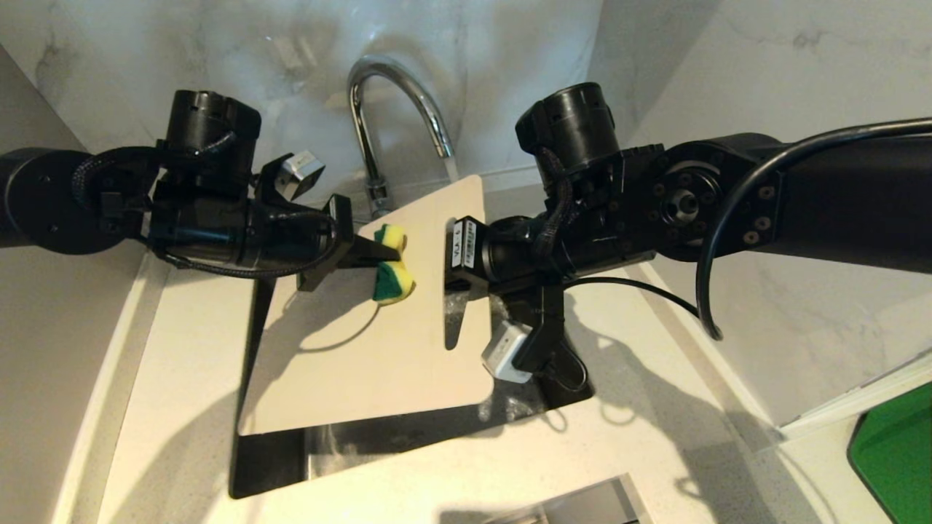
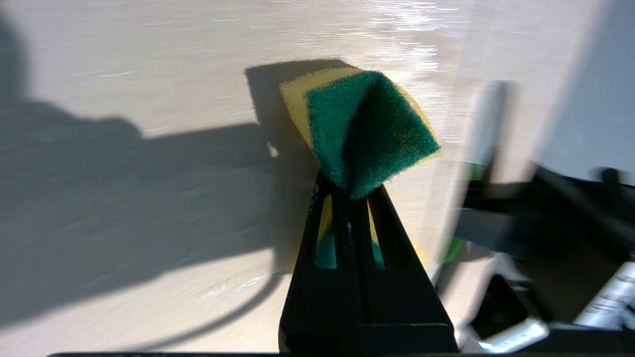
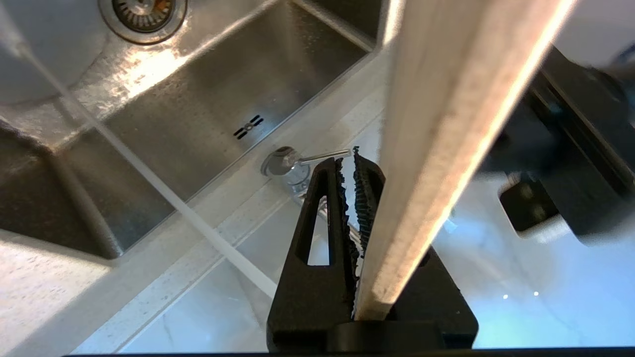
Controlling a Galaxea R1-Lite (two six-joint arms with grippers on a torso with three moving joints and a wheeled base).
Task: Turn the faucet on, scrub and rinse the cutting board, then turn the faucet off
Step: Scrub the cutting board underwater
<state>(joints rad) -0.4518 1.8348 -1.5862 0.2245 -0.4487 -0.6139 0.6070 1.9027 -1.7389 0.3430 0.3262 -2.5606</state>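
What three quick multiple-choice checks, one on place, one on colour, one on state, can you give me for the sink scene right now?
1. Where is the cutting board?
A. flat on the counter
B. held over the sink
C. against the wall

2. What colours is the sponge?
A. yellow and green
B. pink
C. blue and white

3. What state is the faucet in?
A. running
B. off
C. hidden

Answers: 1 B, the right gripper clamps its edge above the basin. 2 A, seen pinched in the left gripper. 3 A, a stream falls from the spout.
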